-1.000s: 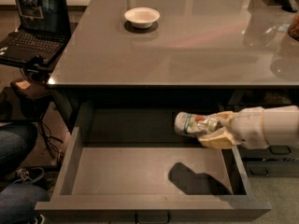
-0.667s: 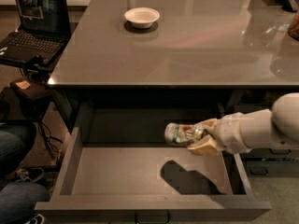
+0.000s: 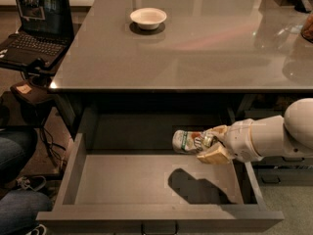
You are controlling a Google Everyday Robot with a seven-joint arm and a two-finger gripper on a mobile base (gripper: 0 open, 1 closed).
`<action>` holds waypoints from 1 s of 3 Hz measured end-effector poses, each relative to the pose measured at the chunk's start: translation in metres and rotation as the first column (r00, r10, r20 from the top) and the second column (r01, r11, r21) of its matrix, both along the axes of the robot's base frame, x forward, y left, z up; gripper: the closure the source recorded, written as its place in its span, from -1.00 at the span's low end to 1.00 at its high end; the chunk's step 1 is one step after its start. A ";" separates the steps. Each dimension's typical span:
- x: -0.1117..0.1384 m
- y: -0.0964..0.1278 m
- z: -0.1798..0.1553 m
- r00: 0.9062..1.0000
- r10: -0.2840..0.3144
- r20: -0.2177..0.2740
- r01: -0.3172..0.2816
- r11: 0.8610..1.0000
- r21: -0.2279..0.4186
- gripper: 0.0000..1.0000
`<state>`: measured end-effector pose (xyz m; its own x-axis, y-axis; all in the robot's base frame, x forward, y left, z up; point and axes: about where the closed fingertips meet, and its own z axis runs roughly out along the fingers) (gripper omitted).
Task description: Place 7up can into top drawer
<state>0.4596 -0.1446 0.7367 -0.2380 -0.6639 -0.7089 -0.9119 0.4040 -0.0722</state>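
The gripper (image 3: 208, 145) reached in from the right, its white arm (image 3: 274, 133) crossing above the right wall of the open top drawer (image 3: 71, 170). Its two tan fingers were closed around the 7up can (image 3: 187, 141), one above and one below.

The can hung in the air over the right half of the drawer, toward the back, just below and in front of the edge of the grey table (image 3: 195, 53). It lay on its side, not upright. Its long axis ran roughly left to right, along the drawer's width. One end pointed left, away from the gripper, and the other end sat between the fingers.

A dark shadow (image 3: 195, 187) lay on the flat grey drawer floor, below the can and a little nearer the front. It stood apart from the can, which suggested the can was not yet resting on the floor.

From where I stood, the can was already inside the drawer's walls, so the drawer floor lay straight down from the hand. Set down on its side like that, it could roll toward the front or back.

A white bowl (image 3: 148, 17) sat on the table, far from the arm, and an open laptop (image 3: 36, 26) stood to the left.
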 end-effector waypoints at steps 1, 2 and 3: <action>-0.001 0.021 -0.042 0.995 0.047 -0.092 -0.046 0.999 0.007 1.00; -0.005 0.033 -0.088 0.979 0.066 -0.192 -0.068 0.998 -0.006 1.00; -0.004 0.035 -0.090 0.978 0.069 -0.196 -0.072 0.997 -0.005 0.62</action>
